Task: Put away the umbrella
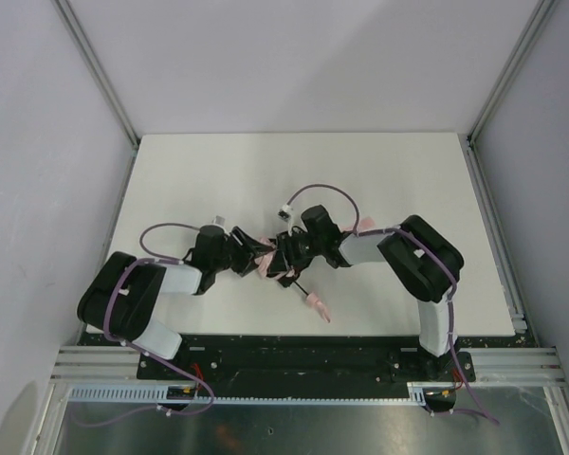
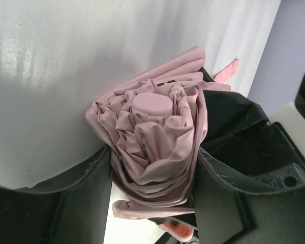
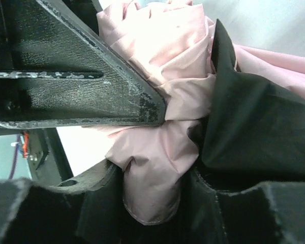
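At centre of table [image 1: 266, 171], left tool [image 2: 153, 178] and right tool [image 3: 155, 178] each clamped on bunched umbrella [image 2: 152, 114]

I found the umbrella [image 1: 268, 261] lying in the middle of the tabletop [image 1: 379, 180], between the two arms: the left end effector [image 1: 250, 258] was at its left and the right end effector [image 1: 286, 254] at its right, their tips close together. Its bunched cloth sat between the fingers of each, touching both sides. Its handle [image 1: 316, 303] stuck out toward the near edge, right of the bundle.
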`<state>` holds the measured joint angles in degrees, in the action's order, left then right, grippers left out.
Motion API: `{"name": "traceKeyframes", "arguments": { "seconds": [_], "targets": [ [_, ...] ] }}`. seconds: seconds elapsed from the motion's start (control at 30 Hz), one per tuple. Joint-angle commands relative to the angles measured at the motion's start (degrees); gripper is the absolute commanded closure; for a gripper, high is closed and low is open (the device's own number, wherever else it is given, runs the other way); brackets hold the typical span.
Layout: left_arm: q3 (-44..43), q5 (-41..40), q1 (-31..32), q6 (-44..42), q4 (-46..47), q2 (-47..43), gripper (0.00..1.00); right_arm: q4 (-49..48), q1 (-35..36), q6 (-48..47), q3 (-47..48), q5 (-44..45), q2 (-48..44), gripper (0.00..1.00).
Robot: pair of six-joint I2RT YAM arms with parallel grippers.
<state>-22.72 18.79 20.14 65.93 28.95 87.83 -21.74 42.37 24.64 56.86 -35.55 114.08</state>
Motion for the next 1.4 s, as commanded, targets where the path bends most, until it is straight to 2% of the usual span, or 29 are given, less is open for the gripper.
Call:
{"name": "traceKeyframes", "arguments": {
  "seconds": [0.0,0.1,0.17,0.43,0.7,0.8,0.9,0.97,1.0,1.1,1.13,1.17,1.27,1.37],
  "targets": [
    [3.3,-6.3,1.1,-7.3,-11.1,1.1,1.0,22.1,1.9,-8.8,2.2,9.5,-4.6,0.51],
    [2.9,-6.5,1.1,-6.2,-12.5,0.5,1.0,26.5,2.9,-11.6,3.6,15.8,-8.9,0.22],
    [2.1,-6.1,1.1,-5.4,-14.3,0.8,1.0,27.6,4.5,-14.4,4.0,20.5,-11.5,0.15],
    [0.0,-7.1,1.1,-4.3,-20.6,0.2,1.0,27.0,14.3,-23.6,6.2,39.4,-13.9,0.15],
    [-1.0,-7.8,1.2,-4.3,-22.2,-0.8,1.0,27.9,19.8,-26.3,11.8,48.3,-5.3,0.18],
    [-1.2,-7.8,1.4,-4.0,-22.2,-1.0,1.0,29.3,20.3,-24.4,12.8,51.6,-1.3,0.27],
    [-1.5,-7.6,1.4,-4.0,-22.4,-1.7,1.0,30.2,20.3,-21.5,11.5,52.5,1.5,0.5],
    [-1.9,-7.1,1.4,-4.1,-22.5,-2.1,1.0,29.6,20.2,-20.0,9.2,51.7,2.7,0.6],
    [-2.2,-6.8,1.4,-4.3,-22.5,-2.4,1.0,29.3,20.0,-19.3,8.3,50.7,3.3,0.66],
    [-3.3,-4.8,0.9,-6.4,-21.1,-3.3,1.0,27.5,18.6,-17.4,4.6,45.1,3.4,0.92],
    [-3.4,-3.9,0.5,-7.3,-20.1,-4.0,0.95,26.1,18.0,-17.0,3.1,42.5,2.7,0.96],
    [-3.3,-3.0,0.1,-8.0,-19.1,-4.8,0.87,24.3,17.3,-16.6,1.7,39.4,2.0,0.98],
    [-3.0,-0.8,-1.7,-9.6,-17.2,-8.2,0.46,19.1,14.5,-14.6,-1.3,27.8,0.6,1.0],
    [-2.2,0.8,-3.3,-11.0,-16.1,-12.0,0.21,14.8,11.2,-12.3,-2.9,17.8,0.5,1.0]
  ]
}}
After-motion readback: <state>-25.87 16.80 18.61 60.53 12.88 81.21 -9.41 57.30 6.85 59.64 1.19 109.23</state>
